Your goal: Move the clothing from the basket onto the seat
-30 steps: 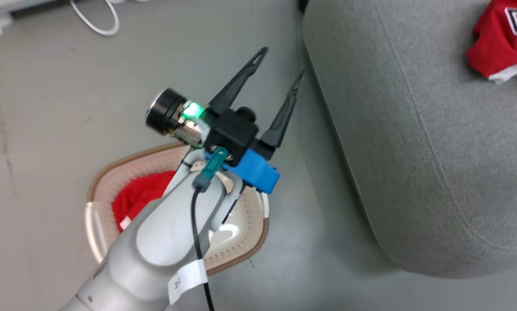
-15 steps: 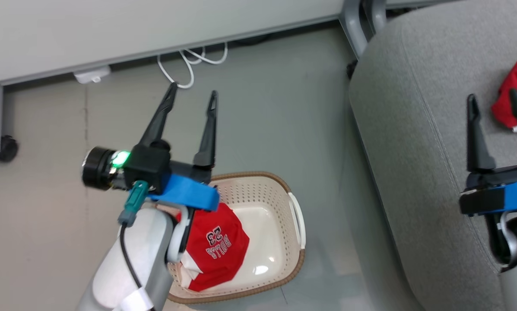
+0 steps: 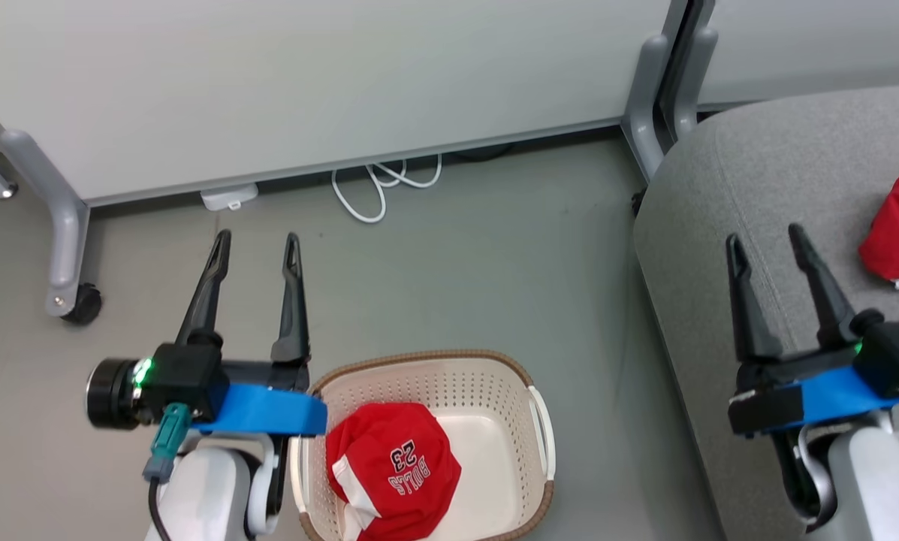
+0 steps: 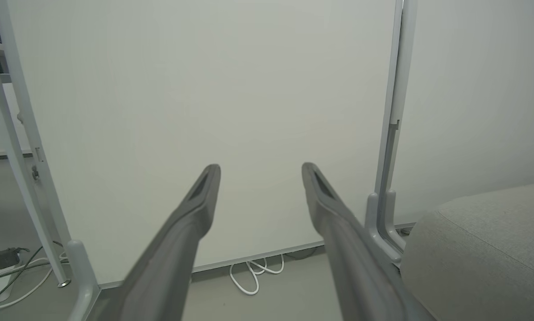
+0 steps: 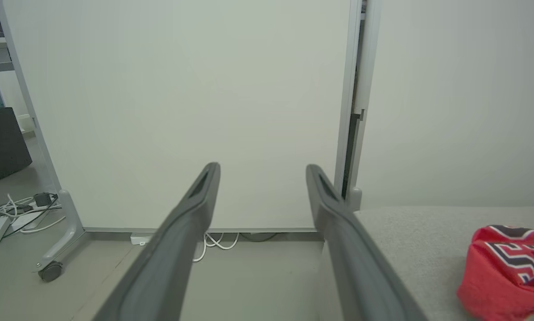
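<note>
Left claw [image 3: 258, 238]: open, the two fingers spread wide with nothing between them. It hangs above the floor [image 3: 494, 263], just left of the basket [image 3: 419, 359], with the fingers pointing toward the white partition panel [image 3: 306, 83]. It touches neither the basket nor any cloth.

Right claw [image 3: 764, 235]: likewise open and holding nothing. It is held over the near left part of the seat [image 3: 719, 188], fingers pointing the same way as the left pair.

Basket: it stands on the floor between my two arms, left of the seat and apart from it. One red jersey [image 3: 393, 469] lies crumpled in its left half. The "BULLS 23" lettering faces up and reads upside down from my head camera. White lining shows at the jersey's lower left edge, and the cream bottom of the basket shows to its right.

Seat: a second red jersey [image 3: 896, 237] lies bunched on it, to the right of my right claw and apart from the fingers. The frame edge cuts it off in both the head view and the right wrist view, so I cannot tell its full extent. A bit of white shows beneath it.

Surroundings: a looped white cable [image 3: 378, 195] lies on the floor at the foot of the panel, beyond the basket. A grey panel leg with a black caster [image 3: 81, 304] stands at the far left.
</note>
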Motion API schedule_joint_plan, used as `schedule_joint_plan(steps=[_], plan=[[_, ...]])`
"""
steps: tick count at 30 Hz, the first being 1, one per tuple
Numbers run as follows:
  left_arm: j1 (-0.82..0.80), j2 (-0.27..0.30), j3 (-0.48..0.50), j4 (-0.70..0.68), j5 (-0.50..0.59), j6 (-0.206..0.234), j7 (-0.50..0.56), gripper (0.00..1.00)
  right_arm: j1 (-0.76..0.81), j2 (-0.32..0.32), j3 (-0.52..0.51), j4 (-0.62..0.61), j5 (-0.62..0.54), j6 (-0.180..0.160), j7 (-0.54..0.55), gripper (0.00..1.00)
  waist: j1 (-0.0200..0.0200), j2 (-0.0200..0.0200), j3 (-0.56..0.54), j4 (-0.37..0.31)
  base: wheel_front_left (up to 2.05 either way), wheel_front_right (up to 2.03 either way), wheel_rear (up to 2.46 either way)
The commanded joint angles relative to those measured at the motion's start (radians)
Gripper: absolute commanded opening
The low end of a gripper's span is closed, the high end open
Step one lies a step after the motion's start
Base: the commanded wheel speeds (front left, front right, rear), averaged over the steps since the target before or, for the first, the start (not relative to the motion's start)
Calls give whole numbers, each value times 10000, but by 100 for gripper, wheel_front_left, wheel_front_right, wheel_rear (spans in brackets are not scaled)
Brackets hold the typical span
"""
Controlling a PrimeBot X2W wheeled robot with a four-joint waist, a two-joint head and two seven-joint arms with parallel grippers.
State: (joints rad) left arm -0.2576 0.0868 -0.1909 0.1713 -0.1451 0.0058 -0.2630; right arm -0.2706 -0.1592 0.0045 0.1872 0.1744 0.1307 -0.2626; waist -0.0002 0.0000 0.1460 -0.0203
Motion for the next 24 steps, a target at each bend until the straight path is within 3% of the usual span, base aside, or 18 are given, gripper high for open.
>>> schedule_joint_plan(steps=[1, 12, 24], plan=[[338, -87, 188, -101, 81, -120, -27, 100, 348, 120, 26, -57, 28, 1, -33, 100, 2, 0, -224, 48, 0, 0, 0], [1377, -312, 771, -52, 257, -582, -27, 100, 1473, 465, -257, -63, 138, 1, -33, 100, 2, 0, -671, 155, 0, 0, 0], [1726, -367, 960, 25, 248, -727, -27, 100, 2039, 625, -409, -133, 111, 1, -34, 100, 2, 0, -789, 302, 0, 0, 0]])
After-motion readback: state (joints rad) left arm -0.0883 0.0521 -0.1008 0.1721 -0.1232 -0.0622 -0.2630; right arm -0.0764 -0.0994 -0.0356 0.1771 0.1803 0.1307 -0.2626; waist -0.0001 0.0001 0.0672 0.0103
